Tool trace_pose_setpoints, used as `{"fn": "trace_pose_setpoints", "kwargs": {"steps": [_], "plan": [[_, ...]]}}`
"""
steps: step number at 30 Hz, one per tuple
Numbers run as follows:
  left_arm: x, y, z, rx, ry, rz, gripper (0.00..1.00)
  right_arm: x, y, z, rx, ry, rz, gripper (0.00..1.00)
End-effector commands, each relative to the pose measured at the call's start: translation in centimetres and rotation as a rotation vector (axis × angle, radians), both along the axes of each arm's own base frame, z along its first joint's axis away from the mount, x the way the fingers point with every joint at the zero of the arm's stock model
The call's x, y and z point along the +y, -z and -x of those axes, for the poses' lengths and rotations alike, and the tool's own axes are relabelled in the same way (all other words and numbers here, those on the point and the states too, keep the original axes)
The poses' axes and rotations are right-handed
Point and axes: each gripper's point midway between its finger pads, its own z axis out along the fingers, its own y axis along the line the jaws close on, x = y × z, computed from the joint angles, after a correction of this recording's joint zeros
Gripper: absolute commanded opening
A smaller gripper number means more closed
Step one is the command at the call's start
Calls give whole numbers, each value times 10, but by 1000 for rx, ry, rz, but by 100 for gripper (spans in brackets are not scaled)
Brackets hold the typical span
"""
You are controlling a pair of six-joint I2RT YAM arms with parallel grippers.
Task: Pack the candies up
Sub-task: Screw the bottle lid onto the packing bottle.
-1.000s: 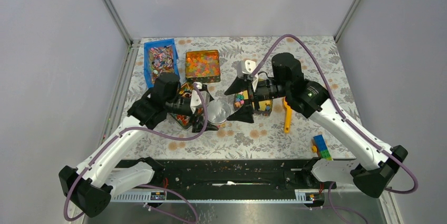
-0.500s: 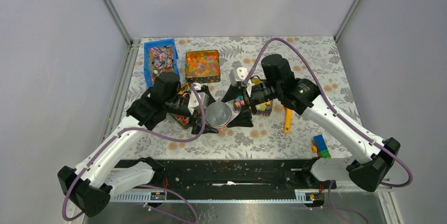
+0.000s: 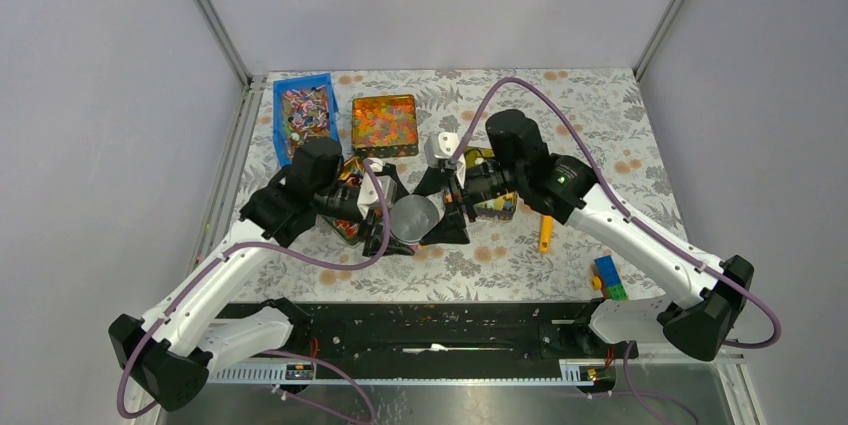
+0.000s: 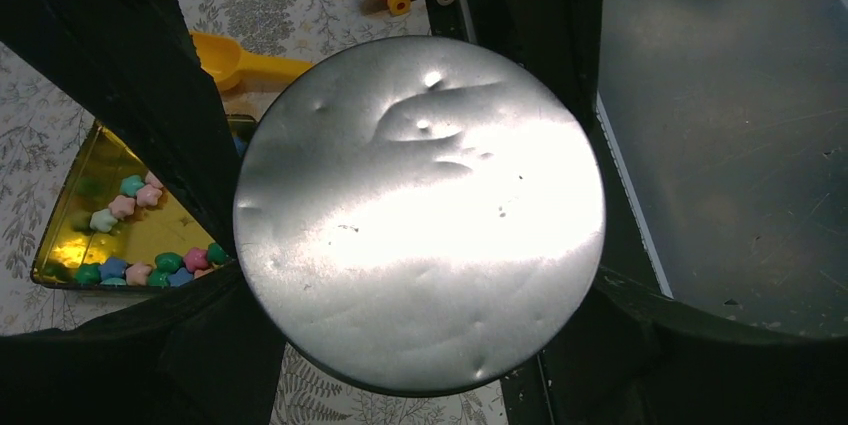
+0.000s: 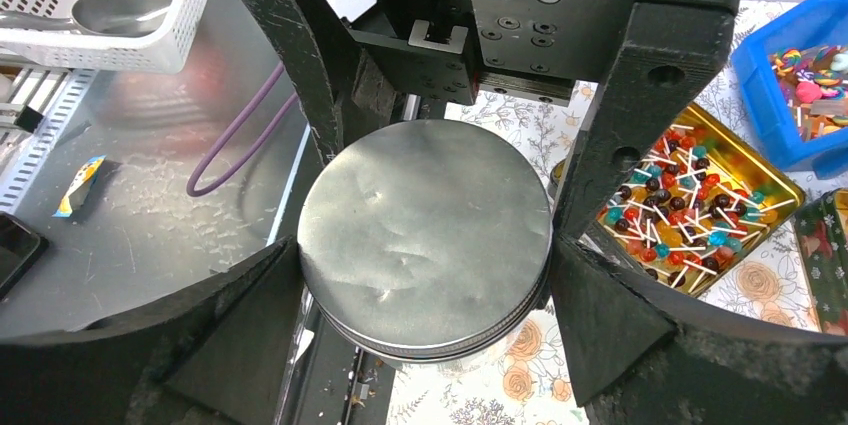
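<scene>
A round silver tin (image 3: 415, 217) hangs upright above the table between my two grippers. My left gripper (image 3: 392, 213) is shut on its body; in the left wrist view the tin's dented end (image 4: 420, 215) fills the space between the fingers (image 4: 150, 345). My right gripper (image 3: 441, 209) faces it, with both fingers (image 5: 610, 315) against the rim of the tin's lid (image 5: 425, 235) and no gap showing. The candies (image 4: 135, 210), pastel stars, lie in a gold tin (image 4: 70, 245) behind. In the top view that gold tin (image 3: 497, 207) is mostly hidden under the right arm.
A blue bin of wrapped sweets (image 3: 305, 117) and an orange box of beads (image 3: 385, 125) stand at the back left. A gold tin of lollipops (image 5: 690, 215) sits under the left arm. A yellow scoop (image 3: 545, 230) and a toy of stacked bricks (image 3: 610, 278) lie on the right.
My right gripper has moved left to the tin and its fingers have come in round the lid. The tin's upward face went from pale to grey. The left arm barely moved.
</scene>
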Motion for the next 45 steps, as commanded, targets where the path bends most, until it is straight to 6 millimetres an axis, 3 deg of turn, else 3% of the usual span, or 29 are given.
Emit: {"fn": "trace_pose_setpoints", "kwargs": {"steps": [1,16,23,28,34,37,38,42,45], "plan": [[-7,-42,6,-93,63,102,44,8,-3,-11,-56,58,-23,88],[-17,-73,-25,-117,-100,194,38,8,25,-20,-14,209,40,48],[-20,-77,-41,-122,-161,199,34,13,39,-25,16,304,66,29],[-22,-79,-50,-126,-207,213,33,16,47,-31,11,365,91,25],[-26,-79,-54,-113,-216,218,33,15,49,-43,9,439,117,44],[-25,-76,-53,-106,-219,212,33,13,47,-49,1,473,129,61],[-25,-74,-53,-104,-219,207,33,12,45,-50,-2,481,131,72],[-24,-64,-50,-99,-202,175,34,9,39,-47,-30,469,112,98],[-21,-53,-45,-94,-182,133,34,-2,32,-51,-79,480,90,100]]}}
